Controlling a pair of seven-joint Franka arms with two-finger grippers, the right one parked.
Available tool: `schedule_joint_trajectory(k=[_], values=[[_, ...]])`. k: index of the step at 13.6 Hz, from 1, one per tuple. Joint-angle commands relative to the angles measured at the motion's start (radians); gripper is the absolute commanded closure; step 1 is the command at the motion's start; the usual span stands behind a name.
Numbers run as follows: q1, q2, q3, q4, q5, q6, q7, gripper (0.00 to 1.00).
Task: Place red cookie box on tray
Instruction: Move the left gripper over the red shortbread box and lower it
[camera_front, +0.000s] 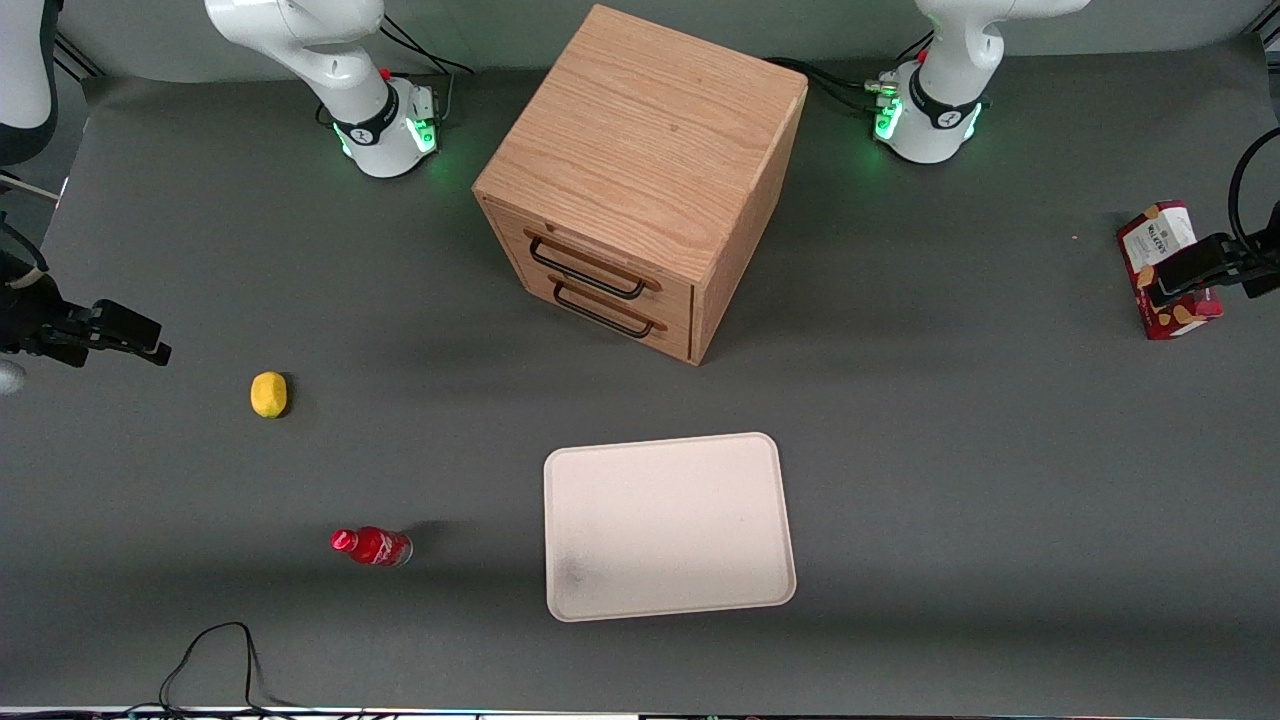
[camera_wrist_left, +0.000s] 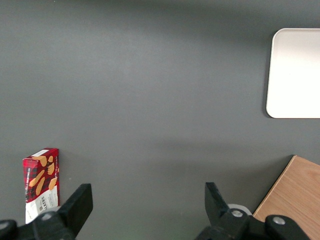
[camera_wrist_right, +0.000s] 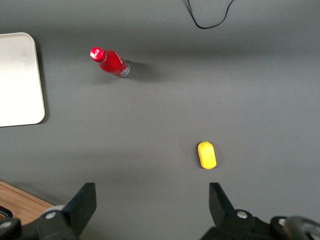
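**While jaws gape, box sits ungrasped**

As gripper (camera_wrist_left: 145, 207) hovers spread wide w/ nothing held, above the table beside the red cookie box (camera_front: 1166, 268), it isn't centred over it. Box lies toward the working arm's end, well apart from the tray (camera_front: 668, 525). Risk: descending off-centre, a finger (camera_wrist_left: 77, 202) could clip the thin edge & shove the box.

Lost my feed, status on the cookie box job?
Pincer open, above the table beside the red cookie box, nothing held. Box on the table at the working arm's end, not on the tray. Nothing in the way.
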Motion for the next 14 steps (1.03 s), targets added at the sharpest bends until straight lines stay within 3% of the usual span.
schedule_joint_trajectory(k=[1,4,8,10,14], values=[[0.008,-0.007,-0.001,0.003,-0.008,-0.034,-0.009,0.0],[0.015,-0.007,0.024,0.0,-0.008,-0.077,0.004,0.0],[0.015,-0.01,0.157,0.0,-0.005,-0.155,0.091,0.0],[0.017,-0.02,0.199,0.0,0.062,-0.192,0.141,0.0],[0.041,-0.039,0.384,0.003,0.092,-0.201,0.46,0.0]])
